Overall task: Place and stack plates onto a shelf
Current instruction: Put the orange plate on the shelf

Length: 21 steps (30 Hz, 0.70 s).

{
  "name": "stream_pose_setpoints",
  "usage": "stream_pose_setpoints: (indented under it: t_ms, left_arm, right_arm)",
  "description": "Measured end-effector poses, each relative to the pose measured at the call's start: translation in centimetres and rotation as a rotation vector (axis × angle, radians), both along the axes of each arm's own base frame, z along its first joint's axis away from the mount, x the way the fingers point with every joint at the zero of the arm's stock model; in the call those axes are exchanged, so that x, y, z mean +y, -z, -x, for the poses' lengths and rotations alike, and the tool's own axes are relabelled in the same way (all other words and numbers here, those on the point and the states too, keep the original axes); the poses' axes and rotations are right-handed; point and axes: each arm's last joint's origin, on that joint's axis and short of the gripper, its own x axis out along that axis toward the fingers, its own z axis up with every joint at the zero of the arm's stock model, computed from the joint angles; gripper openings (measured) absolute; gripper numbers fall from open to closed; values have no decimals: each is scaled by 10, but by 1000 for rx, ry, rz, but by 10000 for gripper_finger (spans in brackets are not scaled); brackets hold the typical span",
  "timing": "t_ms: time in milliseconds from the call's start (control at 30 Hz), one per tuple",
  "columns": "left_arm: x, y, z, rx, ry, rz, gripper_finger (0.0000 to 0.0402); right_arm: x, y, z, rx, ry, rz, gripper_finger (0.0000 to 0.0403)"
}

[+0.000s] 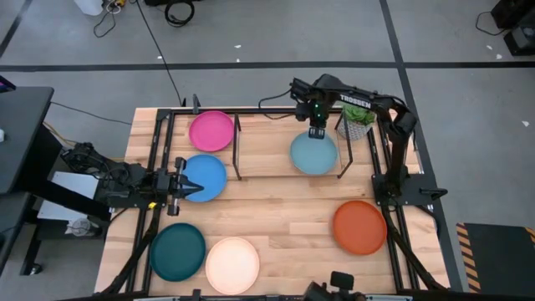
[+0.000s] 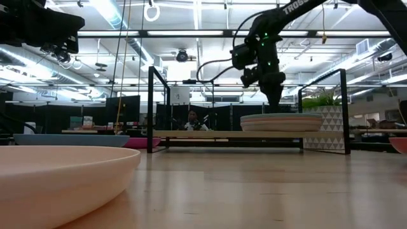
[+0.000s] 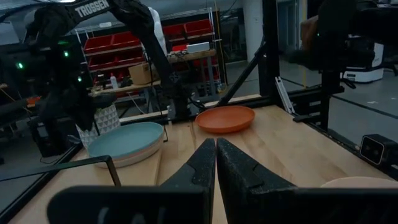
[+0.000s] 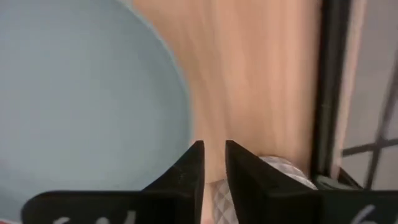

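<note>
The shelf (image 1: 267, 155) stands at the table's far side. A pink plate (image 1: 211, 131) lies to its left. On its right half is a stack topped by a light blue plate (image 1: 313, 155) (image 2: 282, 119). My right gripper (image 1: 317, 134) (image 4: 213, 149) hangs just above the stack's far rim, pointing down. Its fingers stand a narrow gap apart over bare board beside the plate (image 4: 81, 99). My left gripper (image 1: 191, 186) (image 3: 215, 146) is shut and raised over the left edge of a blue plate (image 1: 205, 177). Dark teal (image 1: 177, 252), cream (image 1: 232, 265) and orange (image 1: 359, 227) plates lie on the table.
A potted plant in a white patterned pot (image 1: 355, 124) (image 4: 273, 168) stands by the shelf's right upright (image 2: 344, 108), close to my right gripper. Black frame bars run along the table's left and right sides. Bare wood lies between the shelf and the near plates.
</note>
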Motion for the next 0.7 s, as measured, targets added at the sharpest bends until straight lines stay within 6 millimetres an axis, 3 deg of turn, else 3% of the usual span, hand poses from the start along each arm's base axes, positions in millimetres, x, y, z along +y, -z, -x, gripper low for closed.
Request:
stream_pose_setpoints:
  t_ms: [133, 300, 700]
  left_arm:
    - [0, 0, 0, 0, 0, 0, 23]
    - [0, 0, 0, -1, 0, 1, 23]
    - [0, -2, 0, -14, 2, 34, 23]
  right_arm:
    - [8, -18, -3, -67, 30, 19, 87]
    - [32, -19, -18, -121, 34, -55, 91]
    - [131, -20, -66, -199, -129, -48, 90]
